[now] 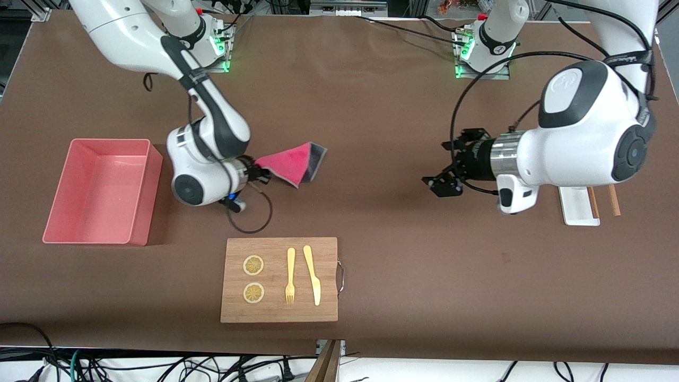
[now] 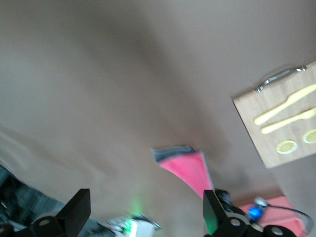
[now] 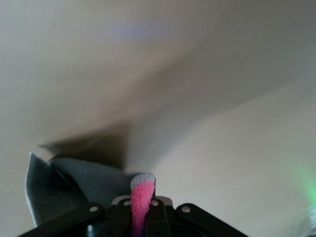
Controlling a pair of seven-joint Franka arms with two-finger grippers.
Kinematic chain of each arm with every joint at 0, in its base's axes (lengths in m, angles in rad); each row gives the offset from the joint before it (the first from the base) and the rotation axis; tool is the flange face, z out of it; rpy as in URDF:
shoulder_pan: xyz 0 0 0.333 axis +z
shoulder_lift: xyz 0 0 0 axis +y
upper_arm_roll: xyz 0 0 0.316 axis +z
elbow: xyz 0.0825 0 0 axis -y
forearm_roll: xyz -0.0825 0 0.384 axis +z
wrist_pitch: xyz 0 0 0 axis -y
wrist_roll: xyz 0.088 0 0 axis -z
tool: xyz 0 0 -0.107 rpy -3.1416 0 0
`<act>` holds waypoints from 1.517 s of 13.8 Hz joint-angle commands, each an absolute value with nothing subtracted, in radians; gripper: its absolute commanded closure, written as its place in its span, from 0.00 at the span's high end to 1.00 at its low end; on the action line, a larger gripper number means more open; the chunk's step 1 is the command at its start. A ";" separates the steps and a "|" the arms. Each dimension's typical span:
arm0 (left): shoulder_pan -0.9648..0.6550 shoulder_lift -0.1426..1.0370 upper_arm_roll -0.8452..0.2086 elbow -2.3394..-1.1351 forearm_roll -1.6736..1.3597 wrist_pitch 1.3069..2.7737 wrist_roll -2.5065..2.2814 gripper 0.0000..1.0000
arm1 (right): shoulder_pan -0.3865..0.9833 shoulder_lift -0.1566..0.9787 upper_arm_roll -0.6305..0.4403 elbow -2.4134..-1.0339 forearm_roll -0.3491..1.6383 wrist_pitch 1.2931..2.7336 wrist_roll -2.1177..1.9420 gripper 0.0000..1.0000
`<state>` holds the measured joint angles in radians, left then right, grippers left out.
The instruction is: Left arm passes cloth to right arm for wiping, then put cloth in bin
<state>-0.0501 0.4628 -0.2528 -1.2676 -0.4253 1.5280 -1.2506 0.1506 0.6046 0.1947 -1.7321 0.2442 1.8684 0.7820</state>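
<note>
Nearest us lay the cutting board (image 1: 279, 279). Handover looked done: right gripper (image 1: 258, 174) pinched the cloth (image 1: 290, 162); left gripper (image 1: 443, 179), fingers spread, hung empty. Wiping and the bin (image 1: 101, 191) remained.

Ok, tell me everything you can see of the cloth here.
The cloth is small, soft and fluffy, crimson-pink on one face, dark grey on the other. It hangs in the air over bare table, one corner pinched in the shut right tool, the rest fanning out toward the left arm. The open left tool is apart from it.
</note>
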 commanded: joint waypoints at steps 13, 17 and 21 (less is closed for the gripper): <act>0.041 0.330 -0.171 -1.287 0.063 1.359 -0.202 1.00 | 0.143 0.586 -0.065 -1.661 0.003 1.792 0.250 0.00; -0.014 0.179 -0.056 -1.461 0.061 1.486 0.015 1.00 | 0.152 0.612 0.076 -1.675 0.012 1.862 0.538 0.00; -0.023 0.009 -0.046 -1.696 0.049 1.704 0.162 1.00 | 0.176 0.653 0.221 -1.674 0.017 1.974 0.828 0.00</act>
